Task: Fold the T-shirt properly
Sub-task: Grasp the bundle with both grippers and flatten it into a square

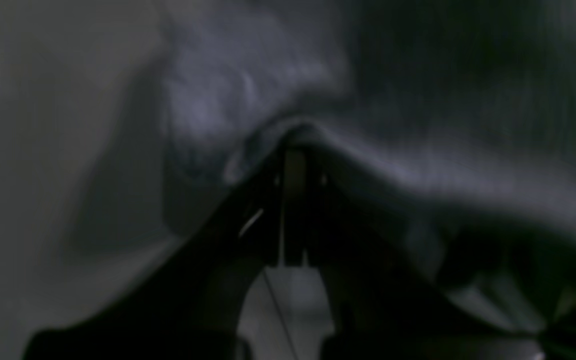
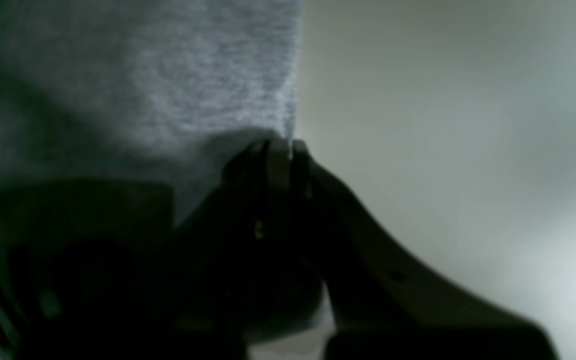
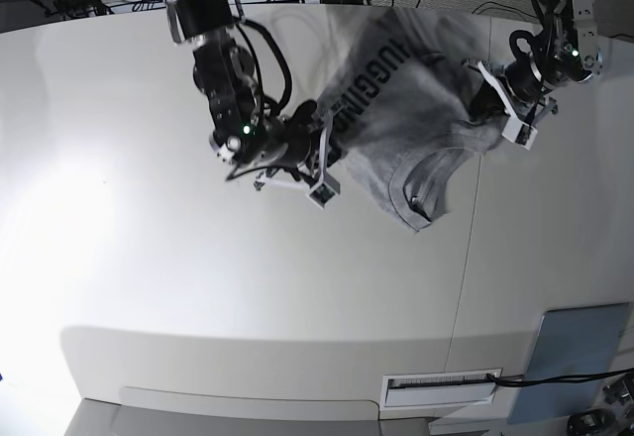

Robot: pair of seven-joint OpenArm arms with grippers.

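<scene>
The heather-grey T-shirt (image 3: 406, 109) hangs bunched between my two grippers above the white table, with its black block lettering (image 3: 374, 77) facing up and its ribbed neck drooping at the lower middle (image 3: 416, 196). My right gripper (image 3: 325, 149) is shut on the shirt's left edge. In the right wrist view its jaws (image 2: 280, 147) pinch the grey fabric (image 2: 143, 85). My left gripper (image 3: 487, 94) is shut on the shirt's right side. In the left wrist view its jaws (image 1: 295, 142) clamp a fold of the cloth (image 1: 248, 85).
A flat grey-blue rectangular pad (image 3: 575, 349) lies at the table's front right. A white slotted plate (image 3: 441, 384) sits near the front edge. A seam (image 3: 464, 277) runs down the white table (image 3: 198, 287). Cables and gear lie beyond the far edge.
</scene>
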